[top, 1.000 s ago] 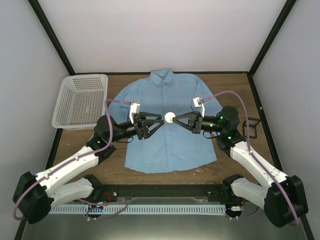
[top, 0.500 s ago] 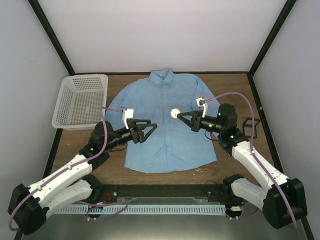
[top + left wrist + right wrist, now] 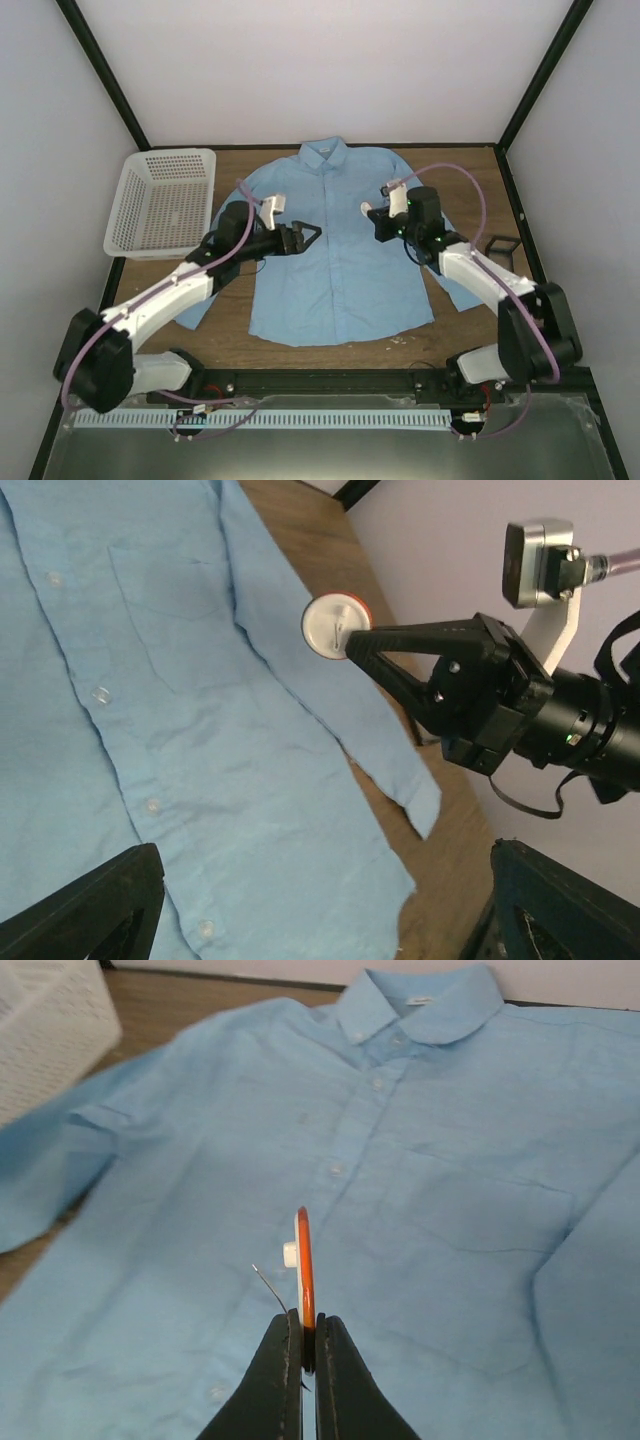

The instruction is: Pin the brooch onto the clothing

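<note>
The clothing is a light blue shirt lying flat, collar at the far side. My right gripper is shut on the lower edge of the brooch, an orange-rimmed disc held edge-on above the shirt's button line, with its thin pin wire sticking out to the left. From above, the brooch hangs over the shirt's chest. The left wrist view shows its white back at the right gripper's tips. My left gripper is open and empty over the shirt's left side, apart from the brooch.
A white mesh basket stands on the table at the far left, its corner also in the right wrist view. A small black square frame lies right of the shirt's sleeve. Bare wooden table surrounds the shirt.
My left gripper has opened wider and drawn back left from the brooch. My right gripper has carried the brooch farther up the shirt and slightly right.
</note>
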Tool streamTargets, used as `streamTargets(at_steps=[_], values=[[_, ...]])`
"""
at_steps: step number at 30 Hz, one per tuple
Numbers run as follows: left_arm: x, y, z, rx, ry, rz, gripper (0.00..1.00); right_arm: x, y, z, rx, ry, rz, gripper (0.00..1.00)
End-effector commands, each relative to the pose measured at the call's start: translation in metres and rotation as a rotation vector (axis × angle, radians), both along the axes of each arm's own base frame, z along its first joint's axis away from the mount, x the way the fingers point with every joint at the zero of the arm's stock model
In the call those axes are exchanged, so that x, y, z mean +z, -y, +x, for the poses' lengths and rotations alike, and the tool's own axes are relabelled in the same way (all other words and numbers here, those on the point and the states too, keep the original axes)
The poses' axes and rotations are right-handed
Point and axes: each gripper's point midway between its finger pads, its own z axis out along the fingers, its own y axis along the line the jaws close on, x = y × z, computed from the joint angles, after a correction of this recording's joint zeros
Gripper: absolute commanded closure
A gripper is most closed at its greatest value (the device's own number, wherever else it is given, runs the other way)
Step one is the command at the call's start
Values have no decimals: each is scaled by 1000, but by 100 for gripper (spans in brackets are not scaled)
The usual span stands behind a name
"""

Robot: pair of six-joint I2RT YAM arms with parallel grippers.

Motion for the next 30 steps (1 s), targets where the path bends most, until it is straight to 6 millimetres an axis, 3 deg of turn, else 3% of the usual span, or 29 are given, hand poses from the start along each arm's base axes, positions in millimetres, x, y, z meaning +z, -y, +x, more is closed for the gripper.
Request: streamTargets(at_steps=[1,5,9,13,17,24,30], values=[[-12,8,26,-20,-14,108,10,3,8,48,-38,100,-172,99],[-29,13,65,1,-39,187,14,-11,11,82,-56,160,-278,99],[-60,27,102,-15,-41,272,18,-22,12,114,34,228,-333,99],[-75,47,139,-62,26,337,28,-37,21,152,76,223,-376,99],[-90,61,176,-112,98,446,38,-35,24,181,144,227,-350,99],[-111,80,240,-67,148,558,45,-69,24,208,162,165,-400,99],[-128,104,276,14,120,566,42,-81,32,216,106,159,-420,99]])
